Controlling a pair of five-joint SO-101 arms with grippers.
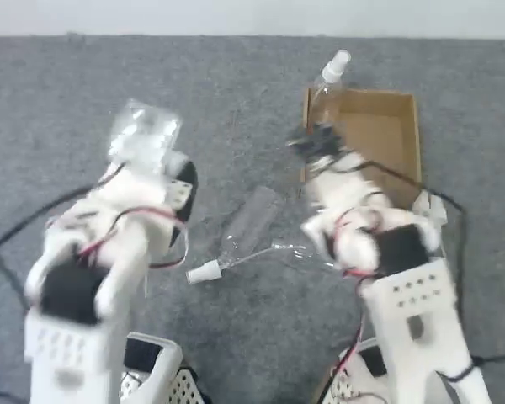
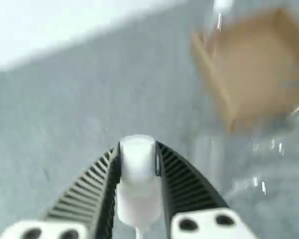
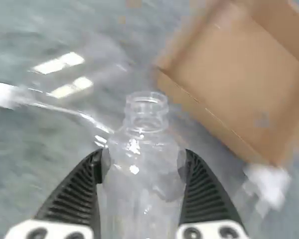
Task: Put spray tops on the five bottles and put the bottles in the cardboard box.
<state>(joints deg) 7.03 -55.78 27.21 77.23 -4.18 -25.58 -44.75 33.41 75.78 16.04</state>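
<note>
A: When we looked from above, the brown cardboard box [image 1: 387, 135] lay open.
B: Our left gripper [image 2: 138, 149] clenched a white spray top [image 2: 137, 189], probably light.
A: Our right gripper [image 3: 143, 159] grasped the clear plastic bottle [image 3: 145, 112] below its neck; probably slick.

Brown cardboard box [image 1: 379, 135], white spray top [image 2: 137, 169], clear bottle [image 3: 142, 169], grey table [image 1: 67, 101].

Several bottles [image 1: 330, 91] [image 1: 251, 219] [image 3: 142, 164], several spray tops [image 1: 337, 61] [image 1: 204, 272] [image 2: 137, 167], one cardboard box [image 1: 380, 126].

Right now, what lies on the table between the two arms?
In the high view, a clear bottle lies on its side there, and a loose white spray top with its tube lies beside it.
</note>
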